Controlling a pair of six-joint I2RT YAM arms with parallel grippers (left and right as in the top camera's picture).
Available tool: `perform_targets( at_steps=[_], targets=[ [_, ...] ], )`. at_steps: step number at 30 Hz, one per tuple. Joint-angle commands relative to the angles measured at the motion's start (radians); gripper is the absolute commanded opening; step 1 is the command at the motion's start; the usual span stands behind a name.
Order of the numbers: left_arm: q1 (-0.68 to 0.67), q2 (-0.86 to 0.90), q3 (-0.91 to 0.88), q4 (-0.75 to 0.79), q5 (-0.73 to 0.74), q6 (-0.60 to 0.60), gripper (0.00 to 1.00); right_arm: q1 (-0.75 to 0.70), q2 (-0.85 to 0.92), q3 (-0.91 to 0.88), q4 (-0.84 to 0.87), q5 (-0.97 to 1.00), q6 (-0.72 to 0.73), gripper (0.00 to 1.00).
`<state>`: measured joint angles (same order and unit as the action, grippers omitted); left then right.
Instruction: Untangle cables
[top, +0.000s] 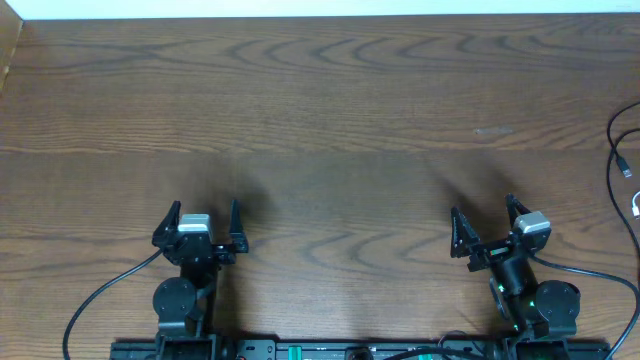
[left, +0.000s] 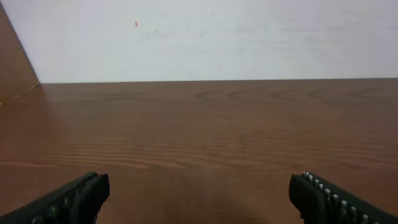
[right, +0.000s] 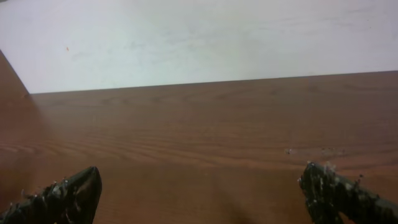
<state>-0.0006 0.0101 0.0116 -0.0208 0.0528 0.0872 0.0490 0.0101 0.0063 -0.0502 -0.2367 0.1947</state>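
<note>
The cables show only in the overhead view, at the table's far right edge. A thin black cord (top: 612, 135) curves down to a small plug end (top: 626, 171), and a white cord end (top: 637, 207) lies just below it. The rest of them runs out of the picture. My left gripper (top: 205, 208) (left: 199, 183) rests open near the front left with bare wood between its fingers. My right gripper (top: 482, 207) (right: 200, 171) is open too, near the front right, well to the left of the cords and touching none. Neither wrist view shows any cord.
The dark wooden table (top: 330, 110) runs back to a white wall (left: 217, 37). A raised wooden edge (top: 10, 55) borders the far left. Thicker black arm wires (top: 100, 295) (top: 600, 275) loop beside each arm base at the front.
</note>
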Motion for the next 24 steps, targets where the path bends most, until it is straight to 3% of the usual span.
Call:
perform_targets(
  at_steps=[1,24],
  targets=[
    [-0.008,-0.009,-0.008,-0.050,-0.016,0.005,0.98,-0.014,-0.005,-0.001,-0.006,0.002,0.011,0.99],
    [-0.051,-0.006,-0.008,-0.050,-0.013,0.006,0.98,-0.014,-0.005,-0.001,-0.006,0.002,0.011,0.99]
  ],
)
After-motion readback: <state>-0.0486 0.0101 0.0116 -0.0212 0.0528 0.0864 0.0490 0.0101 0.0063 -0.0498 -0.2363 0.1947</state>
